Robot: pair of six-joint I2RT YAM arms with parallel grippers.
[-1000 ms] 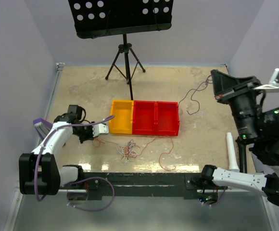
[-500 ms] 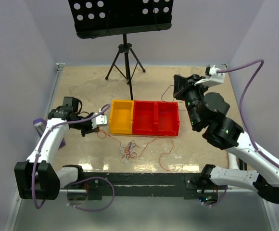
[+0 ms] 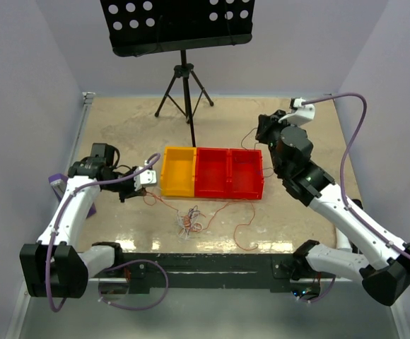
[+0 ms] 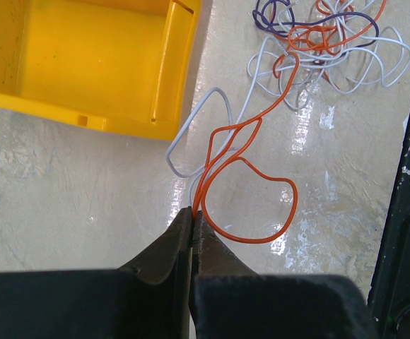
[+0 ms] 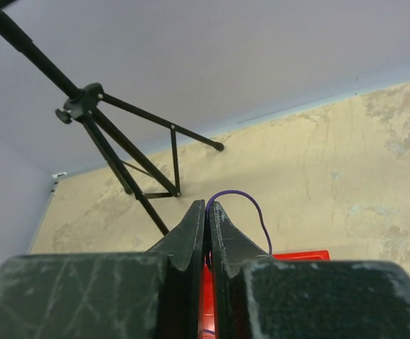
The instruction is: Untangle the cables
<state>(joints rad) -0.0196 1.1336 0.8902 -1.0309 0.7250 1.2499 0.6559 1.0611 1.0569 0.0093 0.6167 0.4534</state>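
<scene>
Cables (image 3: pixel 189 222): loose tangle of orange, purple and white strands, on the table on the near side of the yellow bin (image 3: pixel 178 171).
Left gripper (image 3: pixel 147 180): just left of the yellow bin, jaws clamped on an orange strand (image 4: pixel 294 205).
Right gripper (image 3: pixel 265 131): far right of the yellow bin, beyond the red bins (image 3: pixel 230 173), jaws pinched on a purple strand (image 5: pixel 251 200).

Closed right gripper (image 5: pixel 206 206), purple wire (image 5: pixel 244 193) pinched at its tips.
Wire arcs up, then down toward a red bin (image 5: pixel 300 256); black tripod (image 5: pixel 85 101) stands on the tan table (image 5: pixel 346 162) beyond.
</scene>
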